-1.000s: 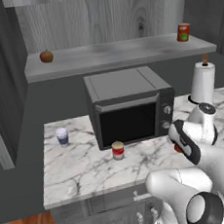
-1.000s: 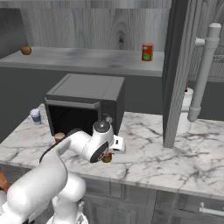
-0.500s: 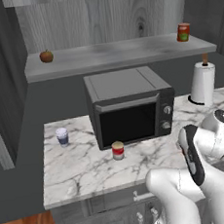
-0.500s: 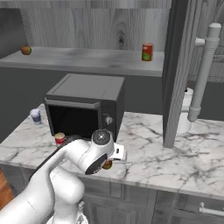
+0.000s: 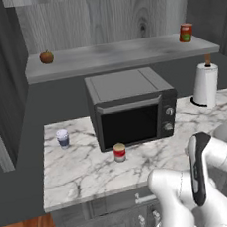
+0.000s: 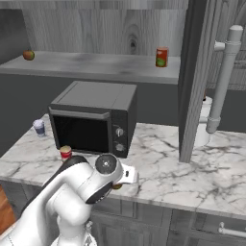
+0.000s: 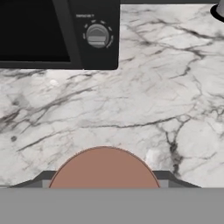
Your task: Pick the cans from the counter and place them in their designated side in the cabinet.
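Observation:
My gripper (image 7: 103,178) hangs low over the counter's (image 7: 144,100) front part, shut on a can with a round tan top (image 7: 103,168); dark fingers (image 7: 46,176) press both its sides. In the right base view a bit of this can (image 6: 116,186) peeks out under my wrist at the counter (image 6: 192,168) edge. A red-and-white can with a tan top (image 5: 119,152) (image 6: 66,153) stands on the counter (image 5: 87,173) before the microwave. An orange-red can with a green patch (image 5: 186,32) (image 6: 162,56) stands at the right end of the cabinet shelf (image 5: 119,55) (image 6: 96,65).
A black microwave (image 5: 130,111) (image 6: 93,117) (image 7: 57,33) takes up the counter's back middle. A white cup with a blue band (image 5: 63,138) (image 6: 39,127) stands left of it, a paper towel roll (image 5: 204,83) right. An apple (image 5: 47,57) (image 6: 29,55) lies at the shelf's left end. A grey post (image 6: 192,81) rises at right.
My arm has folded back toward the base and its elbow has swung left. The hand with the held can has sunk a little at the counter's front edge.

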### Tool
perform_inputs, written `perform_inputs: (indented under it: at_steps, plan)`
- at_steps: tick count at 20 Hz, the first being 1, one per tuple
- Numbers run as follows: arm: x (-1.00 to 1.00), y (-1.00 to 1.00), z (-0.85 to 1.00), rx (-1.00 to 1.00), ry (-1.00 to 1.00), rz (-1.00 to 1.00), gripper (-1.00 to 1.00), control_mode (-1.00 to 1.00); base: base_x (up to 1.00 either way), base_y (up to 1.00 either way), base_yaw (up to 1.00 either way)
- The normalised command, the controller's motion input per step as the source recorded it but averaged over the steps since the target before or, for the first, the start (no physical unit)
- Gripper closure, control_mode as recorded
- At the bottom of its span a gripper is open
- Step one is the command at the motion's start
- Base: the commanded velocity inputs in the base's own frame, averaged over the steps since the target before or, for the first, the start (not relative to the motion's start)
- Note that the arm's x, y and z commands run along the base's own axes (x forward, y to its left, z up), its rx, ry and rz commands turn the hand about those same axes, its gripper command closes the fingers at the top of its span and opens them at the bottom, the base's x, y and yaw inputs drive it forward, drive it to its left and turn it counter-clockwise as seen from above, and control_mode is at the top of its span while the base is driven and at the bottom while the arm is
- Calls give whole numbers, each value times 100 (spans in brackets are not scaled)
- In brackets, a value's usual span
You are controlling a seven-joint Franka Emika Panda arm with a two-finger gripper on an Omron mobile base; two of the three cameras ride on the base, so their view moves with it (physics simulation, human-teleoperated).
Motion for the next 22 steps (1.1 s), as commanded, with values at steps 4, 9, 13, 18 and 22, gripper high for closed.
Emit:
perform_inputs:
  at_steps: [4, 9, 13, 18, 22]
  plan:
    - [-9, -4, 34, 0, -3, 0, 100, -100, 0, 0, 0]
    - [-9, -4, 34, 0, -1, 0, 100, -100, 0, 0, 0]
    - [-3, -7, 36, 0, -1, 0, 100, -100, 0, 0, 0]
    - [0, -6, 40, 0, 0, 0, 100, -100, 0, 0, 0]
    - [0, -8, 42, 0, 0, 0, 100, -100, 0, 0, 0]
